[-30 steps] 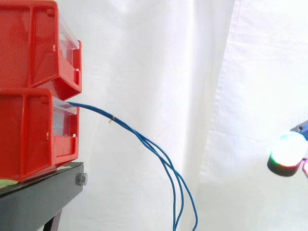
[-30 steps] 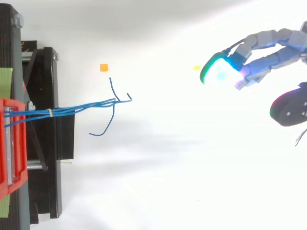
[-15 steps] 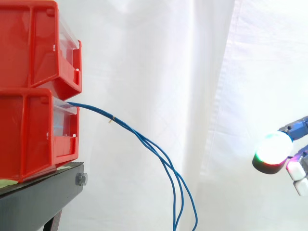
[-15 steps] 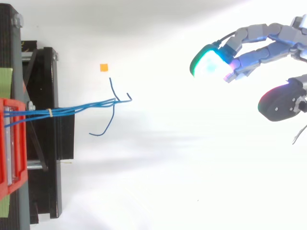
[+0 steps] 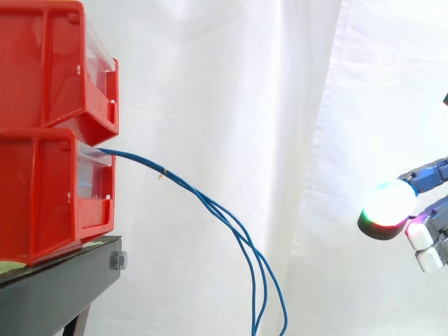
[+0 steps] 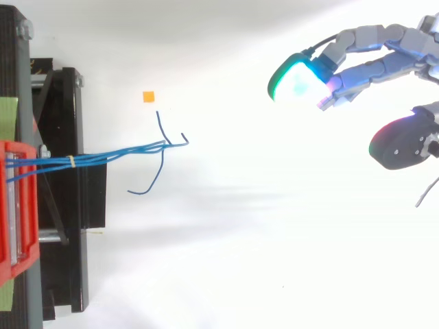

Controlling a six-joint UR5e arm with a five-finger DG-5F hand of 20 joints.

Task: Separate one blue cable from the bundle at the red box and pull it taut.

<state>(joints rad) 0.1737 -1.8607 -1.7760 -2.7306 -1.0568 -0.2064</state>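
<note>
Side view: two bins stand stacked at the left on a black stand (image 5: 63, 283), before the white curtain (image 5: 231, 84). The blue cables (image 5: 203, 199) leave the front of the lower red bin (image 5: 42, 196), just under the upper red bin (image 5: 49, 63). They run right and downward as one bundle, bound by a small pale tie (image 5: 163, 173) not far from the bin. Right of the tie the strands part a little, sag in a slack curve and drop out at the bottom edge. The hand (image 5: 428, 172) comes in at the right edge, lower than the bin mouth and well apart from the cables. One glowing fingertip (image 5: 387, 204) points left, white and green with a red rim; it touches nothing.

Top view: the red bins (image 6: 17, 205) and the stand sit at the left edge. The bundle (image 6: 116, 154) reaches right from them with the tie (image 6: 71, 161) close to the bin front. Its loose ends fan out at the right: one bends toward the small orange square (image 6: 148, 96), one hooks right, and one curls back the other way and to the left. The hand (image 6: 384, 55) is far to the right, its fingers stretched leftward and nearly straight, ending in a cyan-green pad (image 6: 295, 79). The thumb (image 6: 401, 140) stands well off from them, so the hand is spread wide and holds nothing. Bare white floor lies between it and the cable ends.
</note>
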